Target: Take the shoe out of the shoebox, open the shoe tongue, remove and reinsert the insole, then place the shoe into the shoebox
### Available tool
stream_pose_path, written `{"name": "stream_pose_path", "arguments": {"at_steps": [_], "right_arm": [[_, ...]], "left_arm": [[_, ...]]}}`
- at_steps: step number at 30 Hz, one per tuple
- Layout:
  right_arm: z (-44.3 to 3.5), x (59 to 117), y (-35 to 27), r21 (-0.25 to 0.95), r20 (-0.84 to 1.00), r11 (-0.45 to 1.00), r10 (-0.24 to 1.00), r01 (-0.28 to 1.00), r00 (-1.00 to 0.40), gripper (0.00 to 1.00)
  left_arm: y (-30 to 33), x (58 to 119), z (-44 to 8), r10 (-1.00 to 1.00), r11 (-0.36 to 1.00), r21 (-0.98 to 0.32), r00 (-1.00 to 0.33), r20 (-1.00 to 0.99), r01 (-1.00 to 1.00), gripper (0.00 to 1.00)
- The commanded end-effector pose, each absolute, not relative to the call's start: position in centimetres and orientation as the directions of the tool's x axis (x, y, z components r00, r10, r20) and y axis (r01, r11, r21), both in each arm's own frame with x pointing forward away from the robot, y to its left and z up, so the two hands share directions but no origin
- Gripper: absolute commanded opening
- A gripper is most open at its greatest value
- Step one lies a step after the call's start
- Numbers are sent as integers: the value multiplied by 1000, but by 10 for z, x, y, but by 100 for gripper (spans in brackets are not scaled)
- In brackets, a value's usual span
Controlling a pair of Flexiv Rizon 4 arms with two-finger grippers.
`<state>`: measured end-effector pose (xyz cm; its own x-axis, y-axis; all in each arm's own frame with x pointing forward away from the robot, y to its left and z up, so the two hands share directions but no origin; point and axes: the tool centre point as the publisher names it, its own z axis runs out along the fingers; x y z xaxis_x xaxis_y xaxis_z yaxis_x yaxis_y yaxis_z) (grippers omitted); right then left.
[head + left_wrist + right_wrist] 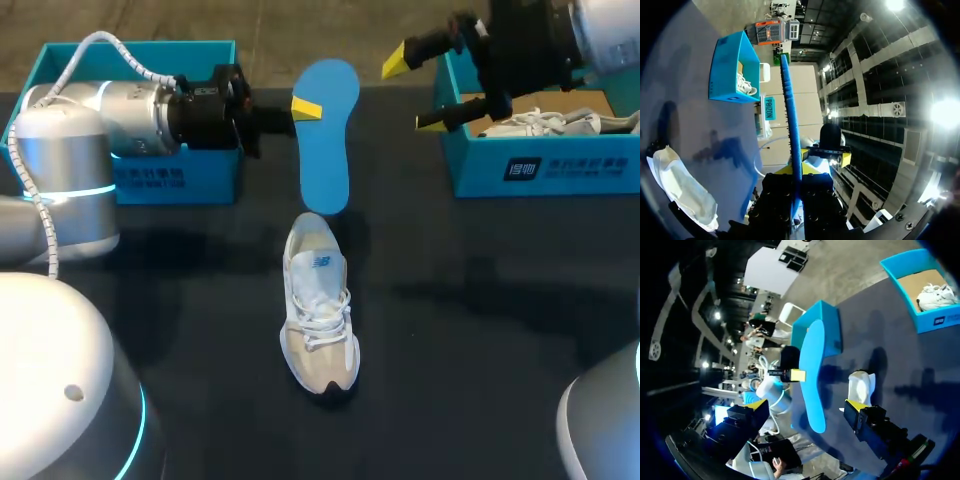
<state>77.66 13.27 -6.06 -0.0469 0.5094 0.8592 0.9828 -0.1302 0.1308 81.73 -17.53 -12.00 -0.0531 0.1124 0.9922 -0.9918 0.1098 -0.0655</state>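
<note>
Dark table surface (480, 330) below. Left gripper (300, 108) clamped on flat blue foam insole (327, 140), held off the surface beside left teal cardboard shoebox (180, 180). Right gripper (415, 92) spread apart over insole-side wall of right teal shoebox (540, 172). White-and-beige laced sneaker (318, 305) upright mid-table, well apart from both boxes.

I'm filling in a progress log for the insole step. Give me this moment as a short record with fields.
insole: flat blue foam insole, out of the shoe, gripped at one side edge
shoe: white and beige lace-up sneaker, lying on the dark table, touched by neither gripper
left box: open blue cardboard shoebox behind the left arm, inside hidden
right box: open blue cardboard shoebox holding another white shoe
left gripper: shut on the insole
right gripper: open, empty, beside the right box
</note>
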Motion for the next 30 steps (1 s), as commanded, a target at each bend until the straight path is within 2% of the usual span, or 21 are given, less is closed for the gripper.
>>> {"name": "stream_pose_path", "arguments": {"at_steps": [1,11,30], "right_arm": [[-69,777,134,136,926,-131,369,982,-79,100],[-79,775,134,179,927,-112,352,978,-129,100],[-98,775,129,129,947,-90,306,988,-95,100]], "left_arm": [[-175,817,-120,110,111,-66,-53,993,-992,0],[-175,817,-120,110,111,-66,-53,993,-992,0],[-175,817,-120,110,111,-66,-53,993,-992,0]]}}
